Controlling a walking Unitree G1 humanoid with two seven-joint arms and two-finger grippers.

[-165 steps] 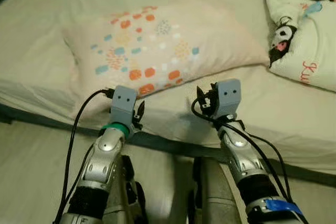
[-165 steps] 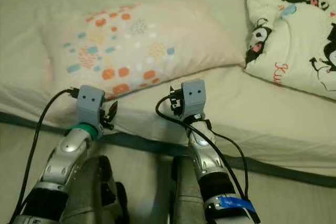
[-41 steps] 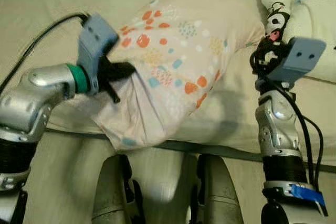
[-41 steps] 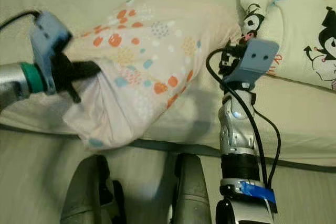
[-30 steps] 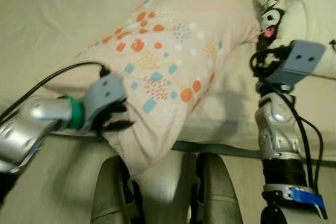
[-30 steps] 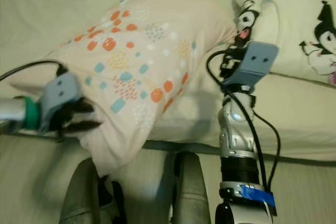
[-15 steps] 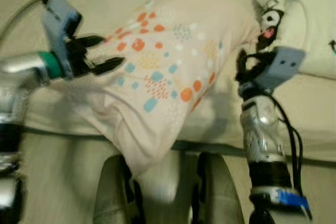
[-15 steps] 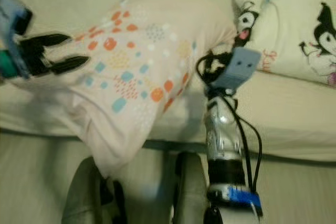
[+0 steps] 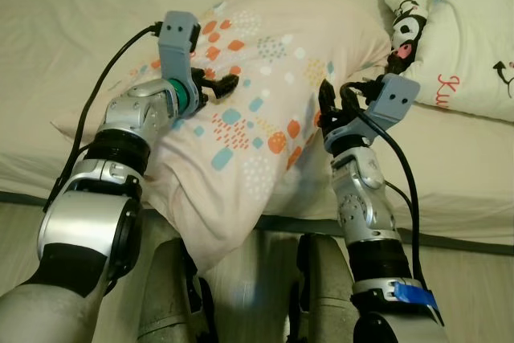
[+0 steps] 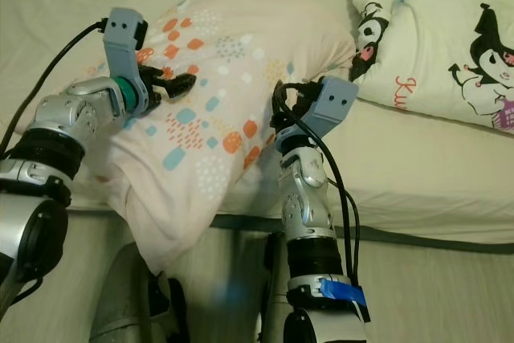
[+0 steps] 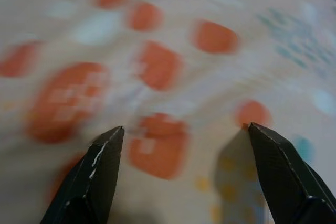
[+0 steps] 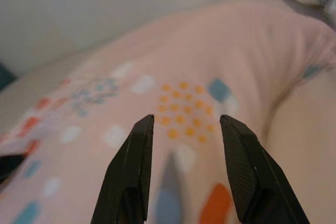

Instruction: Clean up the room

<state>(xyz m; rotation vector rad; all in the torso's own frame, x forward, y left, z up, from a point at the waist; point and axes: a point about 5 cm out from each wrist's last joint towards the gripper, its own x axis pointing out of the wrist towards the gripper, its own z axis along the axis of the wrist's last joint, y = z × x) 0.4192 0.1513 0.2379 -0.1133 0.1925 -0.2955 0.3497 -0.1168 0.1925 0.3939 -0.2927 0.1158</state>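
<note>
Bed with dotted pillow overhanging

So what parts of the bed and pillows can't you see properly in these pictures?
- Patterned pillow: its underside lies against the bed; its lower corner hangs before the robot's legs.
- Cartoon pillow: cut off by the right eye view's top and right edges.
- Left wrist view: the print is blurred between the open left gripper fingers.
- Bed: its far end lies beyond the frame.
</note>
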